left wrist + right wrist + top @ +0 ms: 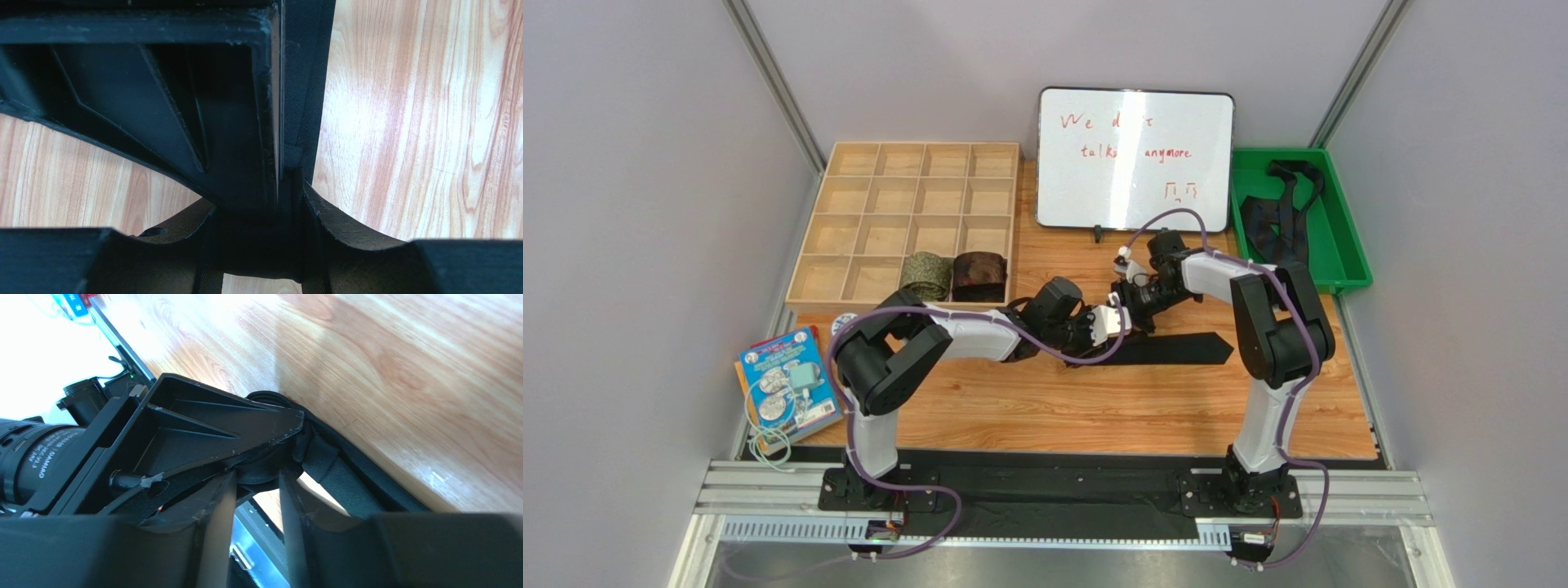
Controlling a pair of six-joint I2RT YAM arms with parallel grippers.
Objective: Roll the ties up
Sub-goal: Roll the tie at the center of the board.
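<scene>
A black tie (pixel 1185 348) lies flat on the wooden table, running right from where my two grippers meet. My left gripper (pixel 1114 326) is shut on its wound end, and dark fabric (pixel 307 73) fills the space between the fingers (pixel 261 245). My right gripper (pixel 1127 306) comes in from the far side. Its fingers stand apart with light showing between them (pixel 258 478), and their tips rest at a fold of the tie (pixel 344 478). An olive-green coil (pixel 925 272) and a reddish-brown coil (pixel 979 275) sit in the wooden tray (pixel 891 184).
A green bin (pixel 1342 233) at the right holds more black ties (pixel 1274 218). A whiteboard (pixel 1134 159) stands at the back centre. A blue book (pixel 787 382) lies at the left edge of the table.
</scene>
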